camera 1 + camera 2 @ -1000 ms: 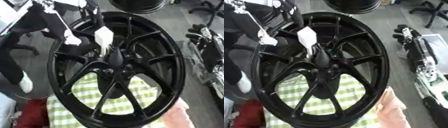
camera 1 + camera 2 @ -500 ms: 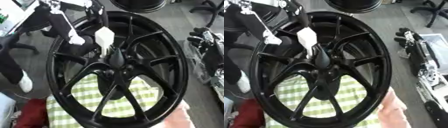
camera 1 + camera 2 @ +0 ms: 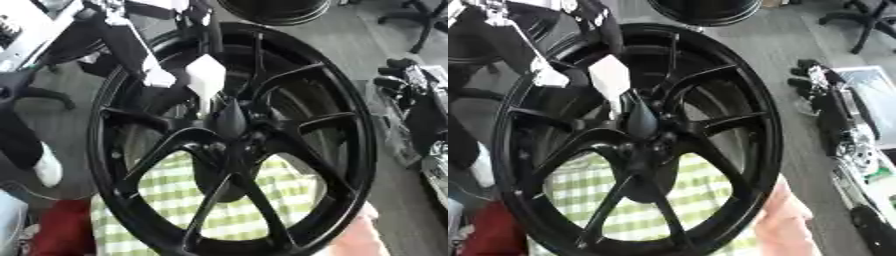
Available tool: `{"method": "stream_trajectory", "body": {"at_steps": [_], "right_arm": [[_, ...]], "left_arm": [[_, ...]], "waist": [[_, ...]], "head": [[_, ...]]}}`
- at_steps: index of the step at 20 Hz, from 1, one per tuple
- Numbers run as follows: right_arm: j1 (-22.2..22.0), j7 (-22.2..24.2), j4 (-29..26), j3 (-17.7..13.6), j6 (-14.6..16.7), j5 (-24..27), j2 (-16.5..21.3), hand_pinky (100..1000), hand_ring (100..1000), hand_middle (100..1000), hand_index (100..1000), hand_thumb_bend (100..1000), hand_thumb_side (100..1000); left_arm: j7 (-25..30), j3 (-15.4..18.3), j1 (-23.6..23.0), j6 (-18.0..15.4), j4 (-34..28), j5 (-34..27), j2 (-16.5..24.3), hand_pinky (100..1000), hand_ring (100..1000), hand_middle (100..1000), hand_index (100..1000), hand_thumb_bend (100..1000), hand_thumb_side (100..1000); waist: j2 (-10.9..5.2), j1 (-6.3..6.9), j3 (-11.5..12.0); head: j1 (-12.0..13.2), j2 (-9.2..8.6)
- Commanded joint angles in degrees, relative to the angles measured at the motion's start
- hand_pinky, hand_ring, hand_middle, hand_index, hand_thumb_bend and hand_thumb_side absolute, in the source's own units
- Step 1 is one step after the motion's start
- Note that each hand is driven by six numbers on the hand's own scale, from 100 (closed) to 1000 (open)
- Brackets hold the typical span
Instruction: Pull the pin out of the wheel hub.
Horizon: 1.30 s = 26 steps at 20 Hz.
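A large black spoked wheel (image 3: pixel 350 150) lies on a green-checked cloth (image 3: pixel 236 215). Its hub (image 3: pixel 234 121) sits in the middle of the spokes. My left hand (image 3: pixel 149 65) reaches in from the upper left, with a white block (image 3: pixel 206 77) just above the hub. A thin pale pin (image 3: pixel 203 106) runs from under that block toward the hub, and the hand appears to pinch it. A white-tipped finger (image 3: pixel 159 78) stays off to the left. My right hand (image 3: pixel 820 87) rests at the right edge, away from the wheel, fingers relaxed.
A pink cloth lies under the wheel's lower right rim. A second black wheel (image 3: pixel 276 10) lies on the floor behind. Office chair legs (image 3: pixel 420 20) stand at the upper right, and a red thing (image 3: pixel 57 232) lies at the lower left.
The whole picture has shifted a little. My left hand stays at the hub with the white block about where it was before. The wheel and the pink cloth have not moved.
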State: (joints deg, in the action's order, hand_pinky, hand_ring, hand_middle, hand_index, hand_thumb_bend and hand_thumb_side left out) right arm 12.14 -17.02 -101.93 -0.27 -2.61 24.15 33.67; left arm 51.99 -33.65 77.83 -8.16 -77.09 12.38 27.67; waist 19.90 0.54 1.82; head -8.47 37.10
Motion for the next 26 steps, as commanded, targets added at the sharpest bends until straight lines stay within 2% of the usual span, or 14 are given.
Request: {"method": "stream_trajectory", "body": {"at_steps": [1,11,19,26], "right_arm": [[0.8,0.28,-0.34,-0.13,0.07,-0.29,0.83,951,813,759,817,100,745],[1.19,0.15,-0.17,-0.06,0.11,-0.22,0.41,951,810,756,816,100,748],[1.83,0.28,0.04,0.25,-0.02,-0.2,0.12,949,808,755,815,100,751],[1.96,0.17,0.28,0.26,-0.02,-0.21,-0.13,949,806,753,814,100,753]], "left_arm": [[-0.02,1.22,1.49,0.0,0.28,0.58,0.5,760,837,822,822,235,123],[-0.02,0.58,1.35,0.47,2.48,0.04,0.06,761,846,838,819,209,105],[-0.02,1.54,1.66,0.75,4.64,0.57,-1.0,763,853,849,820,214,116],[-0.02,0.98,1.63,0.51,5.53,0.56,-1.77,763,855,853,815,209,114]], "waist": [[-0.85,-0.11,-0.19],[-0.22,0.06,-0.55],[0.52,0.42,-1.32],[0.9,0.59,-1.67]], "head": [[0.21,-0.93],[0.86,-1.31],[1.71,-2.14],[1.5,-2.37]]}}
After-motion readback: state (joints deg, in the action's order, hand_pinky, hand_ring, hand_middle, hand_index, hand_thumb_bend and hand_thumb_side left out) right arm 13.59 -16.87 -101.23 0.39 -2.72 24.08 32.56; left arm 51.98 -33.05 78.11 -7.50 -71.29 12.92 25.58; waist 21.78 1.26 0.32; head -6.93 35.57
